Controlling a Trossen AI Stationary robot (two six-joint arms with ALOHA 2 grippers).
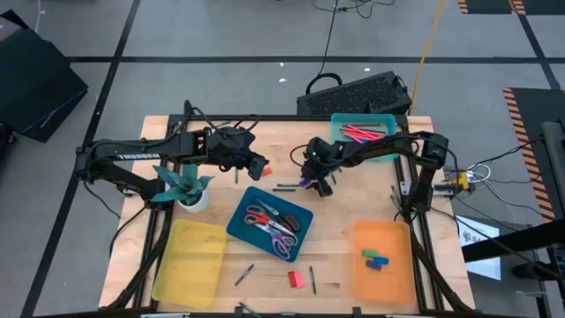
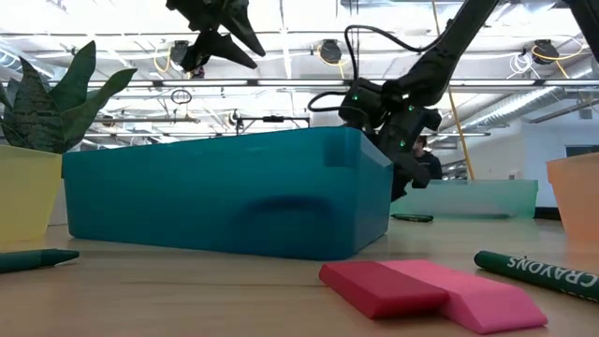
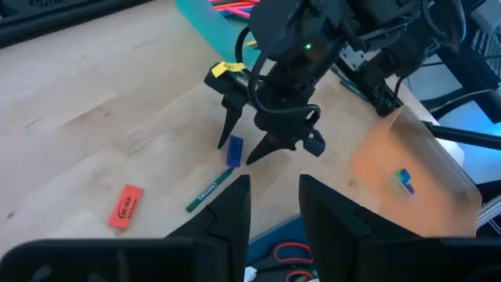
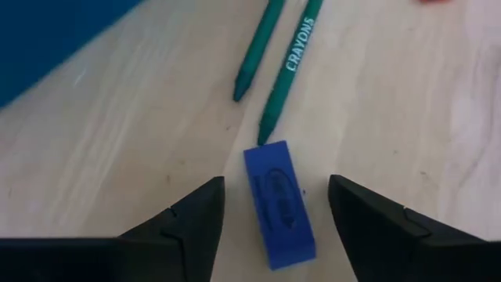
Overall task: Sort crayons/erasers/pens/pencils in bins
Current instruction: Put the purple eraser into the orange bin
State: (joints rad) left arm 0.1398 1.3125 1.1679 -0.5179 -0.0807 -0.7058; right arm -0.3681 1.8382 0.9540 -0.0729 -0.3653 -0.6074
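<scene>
Erasers, red and pink [image 2: 435, 290]: touching, nearest on the tabletop [image 1: 344, 216], beside a green crayon [image 2: 543, 270]. Dark blue bin [image 2: 225, 201] behind them, holding scissors [image 1: 274, 225]. Right claw [image 4: 270, 207]: fingers spread, straddling a blue eraser [image 4: 279, 202] lying flat by two green crayons [image 4: 286, 59]. Left claw [image 3: 274, 196]: fingers parted, empty, raised above the tabletop. Orange bin [image 1: 381, 261]: several erasers inside.

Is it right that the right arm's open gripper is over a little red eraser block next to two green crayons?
Almost. The small eraser block between the right gripper's open fingers is blue, not red, as the right wrist view shows. The rest holds: it lies on the wooden table just past the tips of two green crayons. The left wrist view shows the same blue block below that gripper.
</scene>
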